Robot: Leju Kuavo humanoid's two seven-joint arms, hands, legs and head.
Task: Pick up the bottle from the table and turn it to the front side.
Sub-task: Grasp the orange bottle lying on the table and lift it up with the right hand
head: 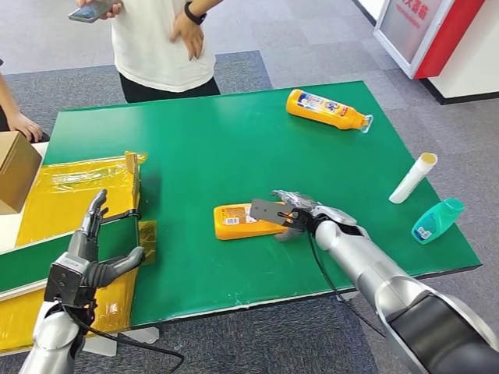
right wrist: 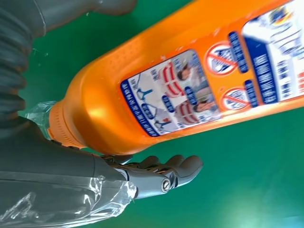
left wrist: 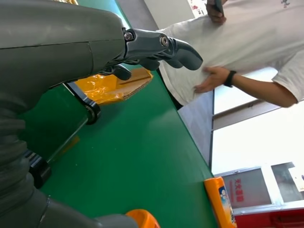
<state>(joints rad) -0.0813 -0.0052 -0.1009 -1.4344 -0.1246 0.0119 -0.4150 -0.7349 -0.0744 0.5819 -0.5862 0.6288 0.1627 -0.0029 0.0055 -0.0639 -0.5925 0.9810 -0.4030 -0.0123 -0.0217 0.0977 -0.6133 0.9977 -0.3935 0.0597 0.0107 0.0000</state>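
Orange flat plastic bottle [head: 242, 220] lying on its side mid-table on the green mat [head: 235, 140], right hand [head: 291, 210] at its neck end.

The wrist cam shows the bottle's label up close, with fingers [right wrist: 168, 171] straight along one edge and the thumb on the other side, so it is not gripped yet. Left hand [head: 94, 249] hovers open, fingers spread, near the yellow wrapped box [head: 70, 195]. A second orange bottle [head: 327, 109] lies at the far edge, and a person in a white shirt [head: 159, 39] stands behind the table.
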